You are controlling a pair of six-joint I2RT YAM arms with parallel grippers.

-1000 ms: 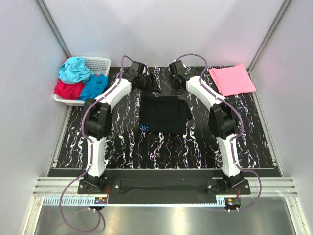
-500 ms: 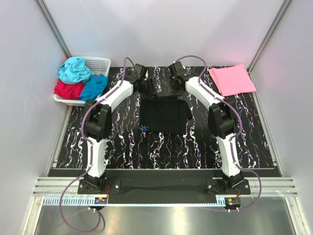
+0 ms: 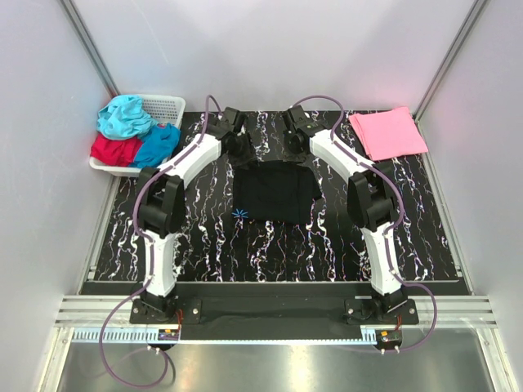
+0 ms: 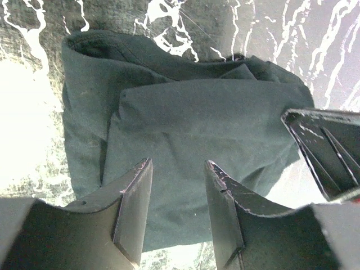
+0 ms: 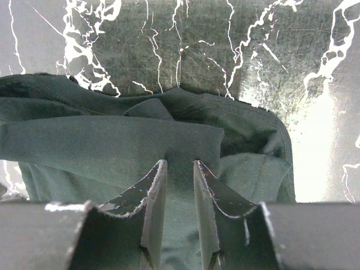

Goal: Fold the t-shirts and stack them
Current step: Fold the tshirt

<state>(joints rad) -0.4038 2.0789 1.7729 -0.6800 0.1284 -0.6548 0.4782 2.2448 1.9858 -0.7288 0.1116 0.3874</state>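
Observation:
The black t-shirt [image 3: 274, 190] lies folded into a rough rectangle at the middle of the table, with a small light-blue starburst mark [image 3: 240, 214] at its near left corner. My left gripper [image 3: 243, 149] hovers over the shirt's far left edge. In the left wrist view it [image 4: 179, 163] is open, and flat cloth [image 4: 191, 112] shows between the fingers. My right gripper [image 3: 296, 149] is over the far right edge. Its jaws [image 5: 180, 163] stand a narrow gap apart above the cloth [image 5: 112, 146]. A pink t-shirt [image 3: 387, 132] lies folded at the far right.
A white lattice basket [image 3: 167, 106] at the far left holds teal [image 3: 124, 116], red [image 3: 113, 149] and blue [image 3: 157, 144] t-shirts. The black marbled mat [image 3: 270, 249] covers the table. Grey walls close in on both sides and behind.
Both grippers have drawn back slightly toward the far edge of the black t-shirt and their jaws have narrowed. The shirt itself has stayed in place.

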